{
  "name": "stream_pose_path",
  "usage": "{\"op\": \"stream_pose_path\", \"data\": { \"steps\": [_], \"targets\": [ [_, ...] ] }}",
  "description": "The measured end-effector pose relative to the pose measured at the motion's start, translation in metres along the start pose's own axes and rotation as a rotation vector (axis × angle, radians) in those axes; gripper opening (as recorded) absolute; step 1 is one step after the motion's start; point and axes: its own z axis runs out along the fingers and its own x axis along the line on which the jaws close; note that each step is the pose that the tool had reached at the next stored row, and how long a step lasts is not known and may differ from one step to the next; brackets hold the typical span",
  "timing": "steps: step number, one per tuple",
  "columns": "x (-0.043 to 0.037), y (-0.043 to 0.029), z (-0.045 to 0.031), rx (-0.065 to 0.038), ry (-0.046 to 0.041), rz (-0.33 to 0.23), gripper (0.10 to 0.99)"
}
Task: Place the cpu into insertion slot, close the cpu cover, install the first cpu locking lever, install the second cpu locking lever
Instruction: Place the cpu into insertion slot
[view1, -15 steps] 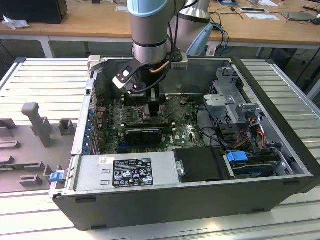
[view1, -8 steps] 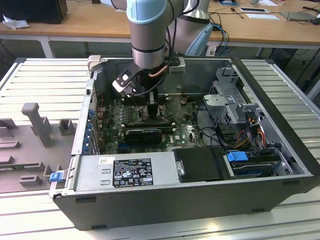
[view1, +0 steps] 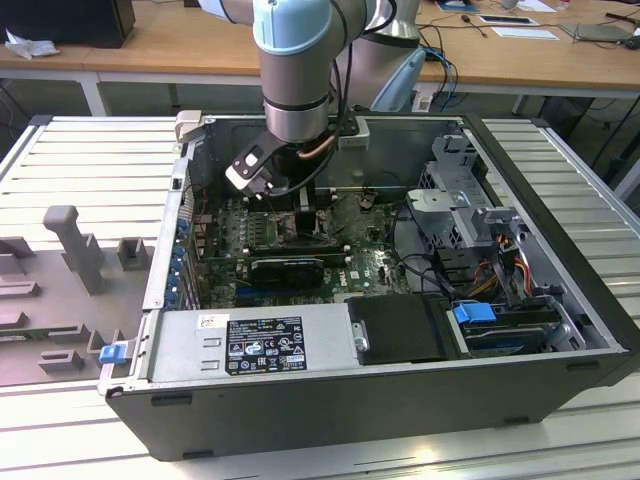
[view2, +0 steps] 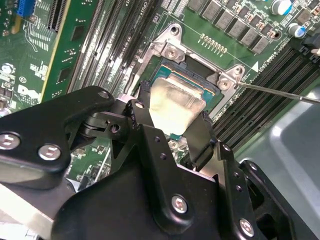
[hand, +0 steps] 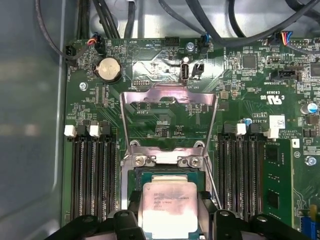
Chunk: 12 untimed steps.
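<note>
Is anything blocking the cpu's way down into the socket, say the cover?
Nothing visible. The thin silvery hinged frame cover lies swung open, clear of the square silver-rimmed socket, and the flat silvery-grey square cpu sits directly over it in the black claw.

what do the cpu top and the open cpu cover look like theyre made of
cpu: top looks like matte silvery-grey metal, showing a soft, dull glare.
cpu cover: likely thin stamped sheet metal, bright silvery finish, with flat narrow edges and a cut-out window.
</note>
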Motion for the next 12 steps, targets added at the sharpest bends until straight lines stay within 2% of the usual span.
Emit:
{"op": "stream_pose_path", "data": {
  "steps": [6, 7, 8, 12],
  "targets": [
    [-0.0001, -0.0002, 0.0018, 0.000, -0.0007, 0.009, 0.525],
    [-0.0001, -0.0002, 0.0019, 0.000, -0.0008, 0.009, 0.537],
    [-0.0001, -0.0002, 0.0019, 0.000, -0.0009, 0.010, 0.600],
    [0.0028, -0.0002, 0.0025, 0.000, -0.0007, 0.010, 0.600]
  ]
}}
